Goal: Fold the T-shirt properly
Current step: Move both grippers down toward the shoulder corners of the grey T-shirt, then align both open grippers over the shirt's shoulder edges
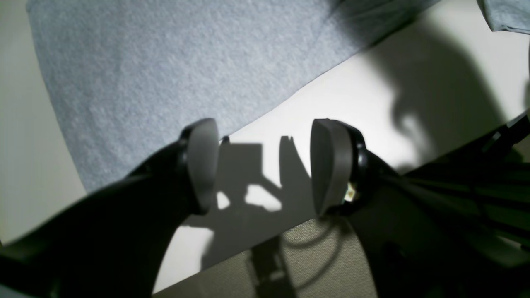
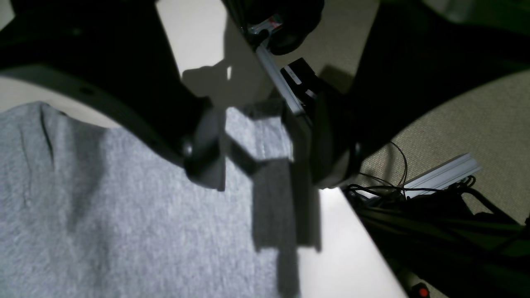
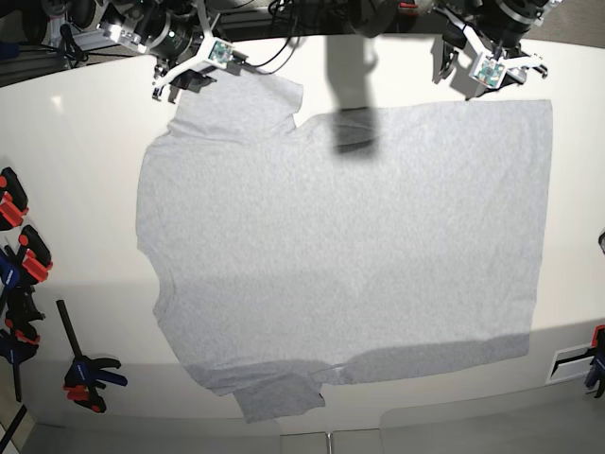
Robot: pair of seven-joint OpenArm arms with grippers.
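The light grey T-shirt [image 3: 350, 255] lies spread flat on the white table [image 3: 76, 132], plain side up, with one sleeve toward the far left and another at the near edge. My right gripper [image 3: 180, 80] hangs over the far-left sleeve. In the right wrist view its fingers [image 2: 207, 157] stand apart with the sleeve's hem [image 2: 256, 136] between them. My left gripper [image 3: 477, 76] is at the shirt's far right corner. Its grey pads [image 1: 203, 165] are wide apart over bare table, just off the T-shirt's [image 1: 165, 82] edge, and hold nothing.
Several orange-and-black clamps [image 3: 19, 236] sit along the table's left edge, one more [image 3: 85, 374] near the front left and another [image 3: 597, 359] at the right. Beyond the far table edge, cables and an aluminium rail [image 2: 443, 174] lie on the carpet.
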